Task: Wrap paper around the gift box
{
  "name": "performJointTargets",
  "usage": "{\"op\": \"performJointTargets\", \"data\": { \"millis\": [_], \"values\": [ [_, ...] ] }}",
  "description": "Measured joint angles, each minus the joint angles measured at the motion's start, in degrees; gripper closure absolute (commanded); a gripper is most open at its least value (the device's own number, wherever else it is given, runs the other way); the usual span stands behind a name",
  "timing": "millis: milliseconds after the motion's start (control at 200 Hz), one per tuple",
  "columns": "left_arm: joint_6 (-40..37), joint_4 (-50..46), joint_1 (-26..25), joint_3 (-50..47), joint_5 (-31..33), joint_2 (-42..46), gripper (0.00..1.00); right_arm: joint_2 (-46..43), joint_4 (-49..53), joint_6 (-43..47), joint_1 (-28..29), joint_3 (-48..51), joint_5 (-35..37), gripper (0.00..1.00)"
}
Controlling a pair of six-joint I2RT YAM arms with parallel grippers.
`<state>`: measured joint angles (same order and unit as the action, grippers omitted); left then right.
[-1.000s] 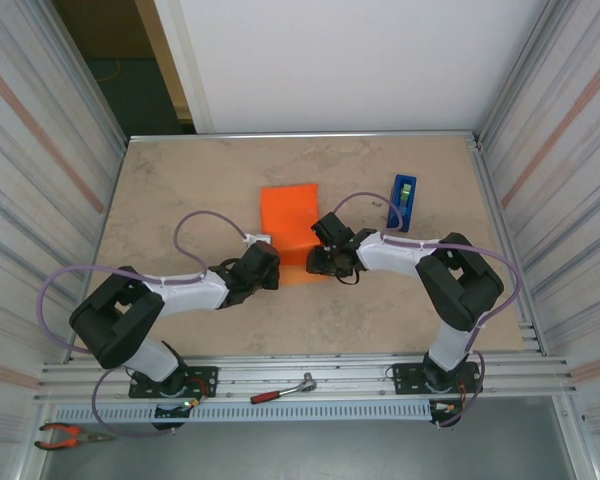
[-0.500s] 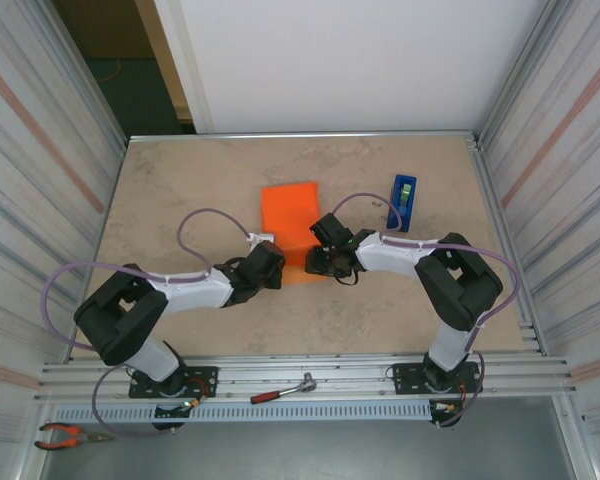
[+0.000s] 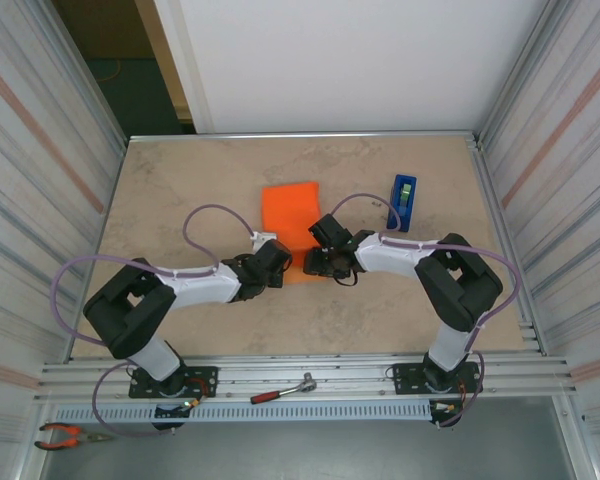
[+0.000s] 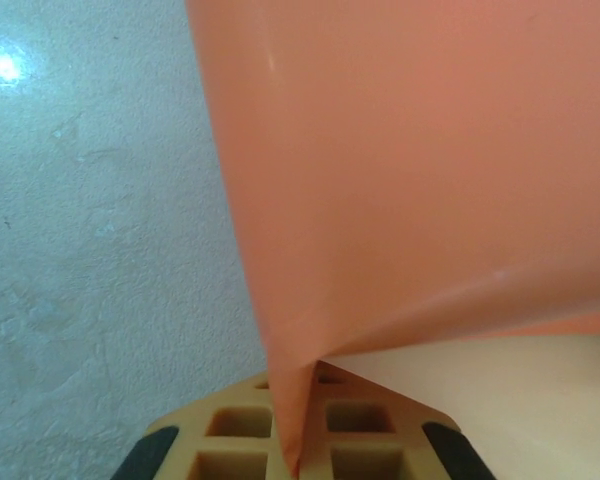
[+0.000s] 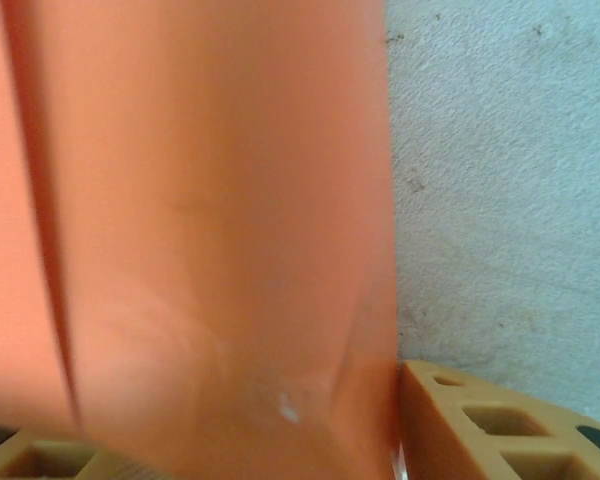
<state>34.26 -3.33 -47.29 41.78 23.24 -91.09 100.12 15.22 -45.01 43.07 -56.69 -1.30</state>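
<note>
Paper: the orange paper (image 3: 288, 215) lies in the middle of the table (image 3: 180, 200), folded into a narrow upright strip that runs from far to near. Its near end sits between my two arms.

Left fingers: my left fingers (image 4: 230, 430) are at the near left corner of the paper, closed tight on a fold of it. The sheet rises from that pinch and spreads out above in the left wrist view.

Right fingers: my right fingers (image 5: 480, 425) are at the near right corner. They stand apart with the orange paper between them, and the right one touches the paper's edge. I cannot tell whether they press on it.

Box: a pale surface (image 4: 500, 400) shows under the lifted edge of the sheet, just right of my left fingers. I cannot tell whether it is the gift box or the underside of the paper.

Tape dispenser: the blue tape dispenser (image 3: 404, 202) stands to the right of the paper, apart from it.

Tools: a ratchet (image 3: 283, 390) lies on the metal rail at the near edge, and pliers (image 3: 65, 435) lie at the near left corner.
</note>
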Motion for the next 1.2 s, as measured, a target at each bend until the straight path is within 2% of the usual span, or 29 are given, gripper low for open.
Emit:
{"op": "performJointTargets", "data": {
  "millis": [140, 291, 436, 566, 737, 1052, 1198],
  "values": [
    [-0.07, -0.09, 0.0, 0.0, 0.44, -0.13, 0.93, -2.29, 0.68, -0.63, -0.72, 0.0, 0.0, 0.28],
    [-0.13, -0.04, 0.0, 0.11, 0.46, -0.81, 0.93, -2.78, 2.23, -0.35, -1.79, -1.33, 0.07, 0.3],
    [-0.13, -0.04, 0.0, 0.13, 0.46, -0.96, 0.93, -1.07, 3.89, 0.7, -1.95, -5.16, 0.31, 0.42],
    [-0.13, -0.07, 0.0, 0.13, 0.44, -0.96, 0.91, 1.95, 4.61, 0.9, -1.84, -7.52, 0.85, 0.48],
    [-0.17, -0.07, 0.0, 0.22, 0.37, -0.96, 0.88, 4.92, 5.66, 0.46, -0.96, -8.41, 2.84, 0.54],
    [-0.57, -0.09, 0.0, 0.74, 0.37, -0.96, 0.85, 5.7, 7.13, -1.01, -0.28, -8.46, 5.86, 0.78],
    [-0.61, -0.13, 0.0, 0.87, 0.37, -0.96, 0.85, 5.7, 7.37, -1.4, -0.17, -8.46, 6.27, 1.0]
  ]
}}
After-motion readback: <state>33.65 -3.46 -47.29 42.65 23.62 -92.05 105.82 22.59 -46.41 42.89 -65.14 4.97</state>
